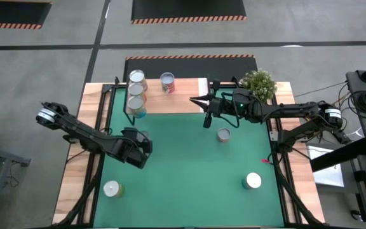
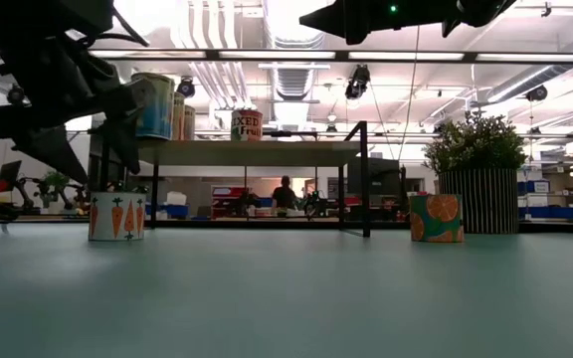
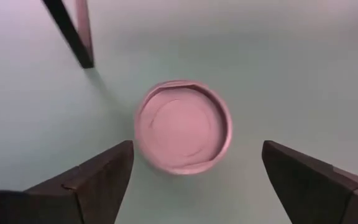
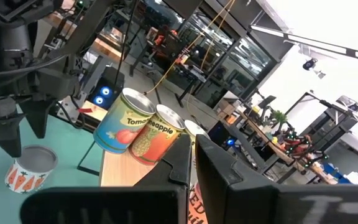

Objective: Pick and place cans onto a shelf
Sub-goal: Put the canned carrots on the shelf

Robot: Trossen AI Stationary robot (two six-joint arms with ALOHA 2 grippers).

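Can (image 3: 183,127) label hidden from above, shelf leg (image 3: 71,31) cut off

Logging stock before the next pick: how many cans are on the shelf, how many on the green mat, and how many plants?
Cans on the shelf: 4
Cans on the green mat: 4, one directly under the left hand
Potted plant: 1
Total: 9

Dark jointed arms, silver-banded, green-lit.
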